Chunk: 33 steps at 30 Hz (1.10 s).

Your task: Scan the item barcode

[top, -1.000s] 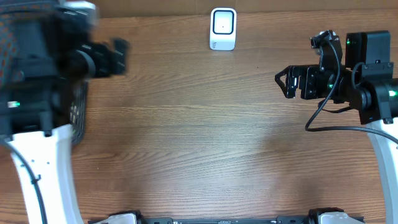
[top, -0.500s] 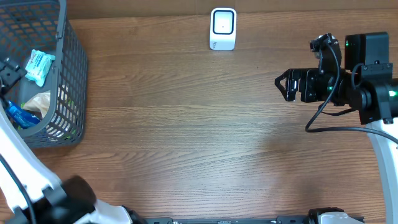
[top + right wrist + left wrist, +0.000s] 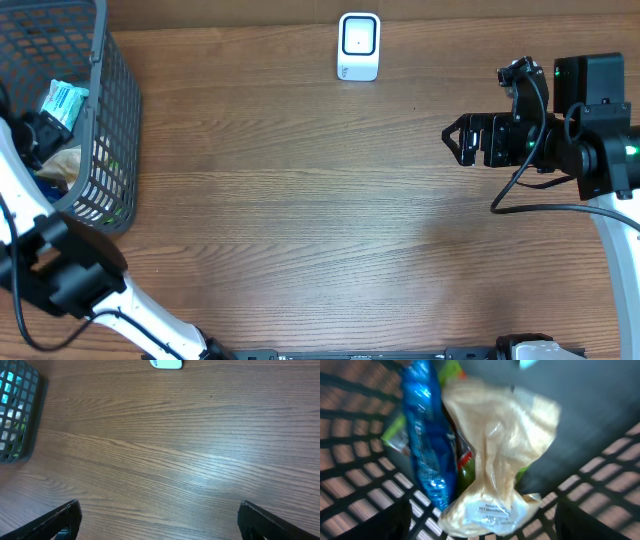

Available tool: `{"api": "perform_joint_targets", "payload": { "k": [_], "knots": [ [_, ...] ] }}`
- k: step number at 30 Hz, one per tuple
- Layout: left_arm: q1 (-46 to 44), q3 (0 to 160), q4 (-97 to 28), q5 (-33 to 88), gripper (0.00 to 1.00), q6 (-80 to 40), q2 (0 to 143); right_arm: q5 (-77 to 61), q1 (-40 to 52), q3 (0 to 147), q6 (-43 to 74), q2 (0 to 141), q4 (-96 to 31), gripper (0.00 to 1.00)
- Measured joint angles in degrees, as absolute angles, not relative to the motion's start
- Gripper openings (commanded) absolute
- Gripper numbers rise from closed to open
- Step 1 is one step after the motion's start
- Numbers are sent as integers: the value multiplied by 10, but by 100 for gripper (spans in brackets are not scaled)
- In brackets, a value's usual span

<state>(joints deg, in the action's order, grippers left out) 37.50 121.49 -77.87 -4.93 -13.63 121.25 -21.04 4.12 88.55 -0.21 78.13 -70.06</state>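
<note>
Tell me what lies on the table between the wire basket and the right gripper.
Nothing: in the overhead view only bare table runs from the wire basket to the right gripper. The white scanner sits farther back.

Left claw (image 3: 487,525) spread (blurred), right claw (image 3: 453,138) agape

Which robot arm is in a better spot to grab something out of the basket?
The left one. Its hand is down inside the basket, open, right over the tan packet and the blue packet. The right hand hangs open over the table, far from the basket.
</note>
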Motion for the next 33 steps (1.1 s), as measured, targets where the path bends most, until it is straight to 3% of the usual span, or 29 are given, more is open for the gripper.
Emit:
{"api": "perform_joint_targets", "payload": {
  "k": [8,11,13,14,15,16,27,33],
  "knots": [
    [375,1215,-802,-43,70,-133,1302,-210,41,886,-2,781,-701,100],
    [375,1215,-798,-39,59,-133,1319,-211,41,886,-2,781,-701,100],
    [372,1215,-794,-36,49,-134,1322,-210,41,886,-2,781,-702,100],
    [371,1215,-792,-35,38,-133,1322,-210,41,886,-2,781,-703,100],
    [371,1215,-790,-34,17,-132,1322,-210,41,886,-2,781,-705,100],
    [370,1215,-790,-34,4,-131,1322,-210,41,886,-2,781,-706,100],
    [367,1229,-813,-32,4,-131,1322,-210,41,886,-2,781,-710,100],
    [367,1372,-872,-32,4,-131,1318,-210,41,886,-2,781,-712,100]
  ]
}}
